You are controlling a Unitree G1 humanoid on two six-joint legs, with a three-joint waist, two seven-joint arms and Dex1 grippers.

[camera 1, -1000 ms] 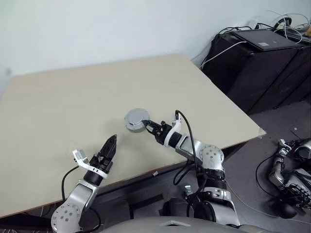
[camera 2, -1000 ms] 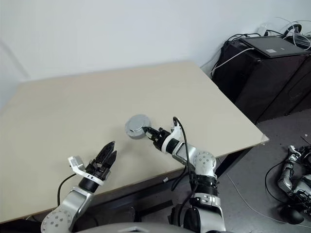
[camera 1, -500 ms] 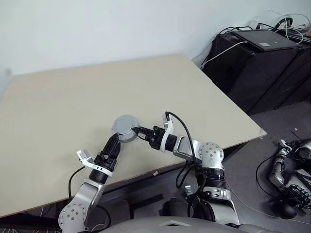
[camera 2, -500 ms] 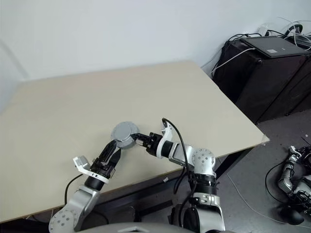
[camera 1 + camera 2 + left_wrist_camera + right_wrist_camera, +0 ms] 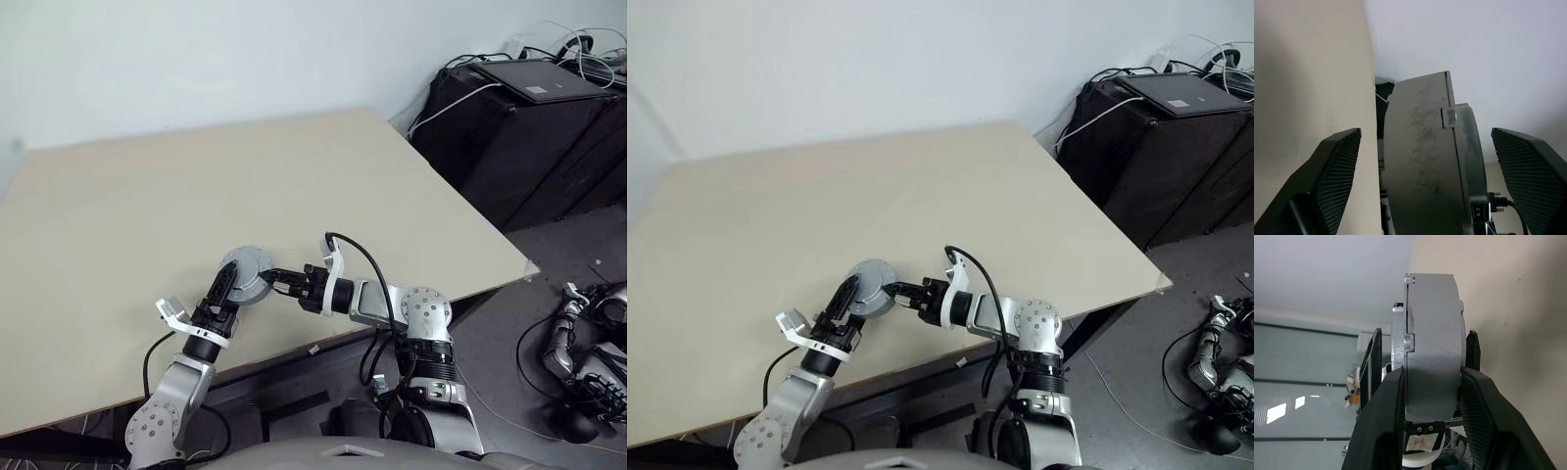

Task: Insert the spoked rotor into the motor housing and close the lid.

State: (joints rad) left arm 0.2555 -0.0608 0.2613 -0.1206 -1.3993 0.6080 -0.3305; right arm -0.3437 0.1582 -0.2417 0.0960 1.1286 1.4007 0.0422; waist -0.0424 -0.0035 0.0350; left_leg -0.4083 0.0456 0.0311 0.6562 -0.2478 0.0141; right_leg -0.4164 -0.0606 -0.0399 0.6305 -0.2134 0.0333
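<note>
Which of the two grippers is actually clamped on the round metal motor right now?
The right gripper: its fingers pinch the assembled motor by its edge. The left gripper stands open around it, not closed on it.

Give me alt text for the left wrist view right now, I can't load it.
A round silver-grey metal motor assembly, seen edge-on, stands between the left claw's two black textured fingers, which are spread wide and not touching it. A beige tabletop runs along one side and a pale wall lies beyond.

Scuffed matt grey metal lid (image 5: 1432, 342)
</note>
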